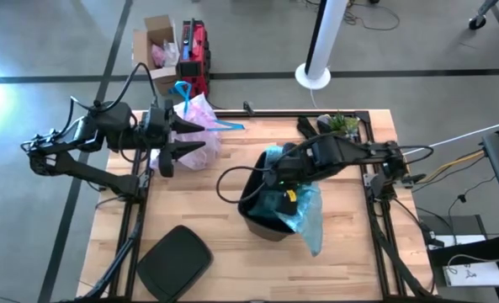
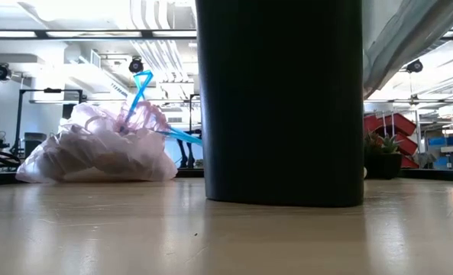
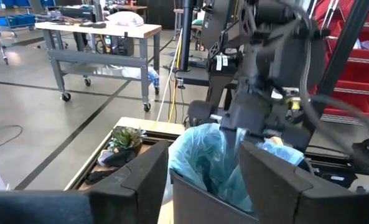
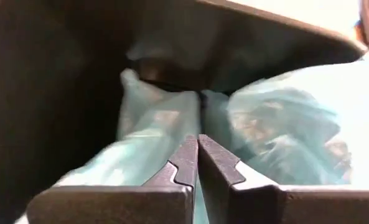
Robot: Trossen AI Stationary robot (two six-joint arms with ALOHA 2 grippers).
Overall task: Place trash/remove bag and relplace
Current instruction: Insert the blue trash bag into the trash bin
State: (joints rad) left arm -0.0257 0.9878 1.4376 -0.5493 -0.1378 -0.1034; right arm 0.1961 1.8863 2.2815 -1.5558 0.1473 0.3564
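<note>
The bag (image 1: 200, 126), pinkish-white with a blue drawstring (image 1: 182, 88), lies filled and tied on the table's far left part; the low view shows the bag (image 2: 104, 149) resting on its bottom. No trash shows apart from it. My left gripper (image 1: 182, 139) hovers open just beside and above this bag, facing right; in its wrist view the left gripper (image 3: 204, 149) looks toward the bin. A black bin (image 1: 262, 220) stands mid-table with a light blue bag (image 1: 308, 215) draped in and over it. My right gripper (image 1: 273, 178) reaches down into the bin, shut. My right gripper (image 4: 198, 138) is shut inside the bin, with the light blue bag's creases (image 4: 200, 106) running together right at its fingertips. The film looks pinched there as a gathered fold. The fingers slant down from the table's right side. The rest of the bag bulges slack around them.
A dark bin lid (image 1: 173, 261) lies flat near the table's near-left corner. A small potted plant (image 1: 342, 124) sits at the far right edge. Off the table beyond the far edge stand a cardboard box (image 1: 156, 46) and a red case (image 1: 194, 50).
</note>
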